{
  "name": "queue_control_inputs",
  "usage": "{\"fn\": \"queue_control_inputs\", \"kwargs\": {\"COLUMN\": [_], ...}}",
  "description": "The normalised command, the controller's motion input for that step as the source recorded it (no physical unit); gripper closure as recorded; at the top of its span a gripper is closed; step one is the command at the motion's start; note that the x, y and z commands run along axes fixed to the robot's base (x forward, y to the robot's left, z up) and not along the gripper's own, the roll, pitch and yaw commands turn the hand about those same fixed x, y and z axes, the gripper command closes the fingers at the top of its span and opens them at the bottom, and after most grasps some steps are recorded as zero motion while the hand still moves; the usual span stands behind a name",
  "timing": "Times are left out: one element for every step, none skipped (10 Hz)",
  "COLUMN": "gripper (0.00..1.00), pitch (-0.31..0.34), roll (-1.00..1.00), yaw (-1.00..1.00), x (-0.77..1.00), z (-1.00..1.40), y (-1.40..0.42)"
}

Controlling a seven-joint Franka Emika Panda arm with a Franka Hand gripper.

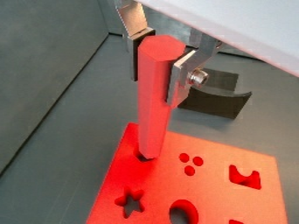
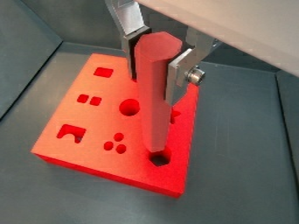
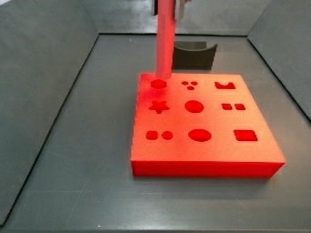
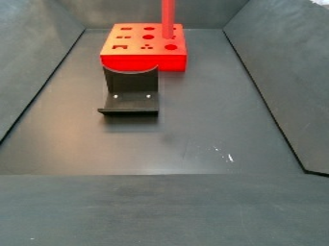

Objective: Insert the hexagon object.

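The hexagon object [image 1: 153, 96] is a long red-pink faceted rod standing upright. Its lower end hangs just above a corner hole of the flat red block [image 1: 222, 197]; this also shows in a wrist view [image 2: 156, 160]. My gripper [image 1: 159, 54] is shut on the rod's upper end, one silver finger on each side, as also shown in a wrist view [image 2: 156, 54]. In a side view the rod [image 3: 162, 45] hangs just above the block's [image 3: 206, 136] far left corner hole, gripper mostly above the frame. In a side view the rod [image 4: 167, 19] is held above the block [image 4: 141, 50].
The dark grey U-shaped holder [image 3: 192, 55] stands behind the block in a side view and in front of it in a side view [image 4: 130, 96]. The block has several other shaped holes. Grey bin walls [image 3: 61, 73] ring the dark floor.
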Motion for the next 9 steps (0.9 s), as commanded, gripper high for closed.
{"fn": "queue_control_inputs", "kwargs": {"gripper": [1.0,1.0,1.0,1.0,1.0,1.0,1.0,1.0,1.0], "pitch": [-0.074,-0.094,-0.107,-0.127,-0.124,-0.093,-0.08,-0.09,-0.089], "roll": [0.0,-0.03,-0.03,-0.03,0.0,0.0,0.0,0.01,0.02], "yaw": [0.01,0.06,0.03,0.05,0.05,0.03,0.02,0.05,0.08], "x": [0.0,0.0,-0.02,0.0,0.0,0.0,-0.06,-0.15,-0.14], "z": [-0.22,-0.23,-0.21,-0.21,-0.18,-0.15,-0.13,-0.1,-0.04], "y": [0.18,0.1,0.0,0.0,0.0,0.0,0.06,0.1,0.0]}}
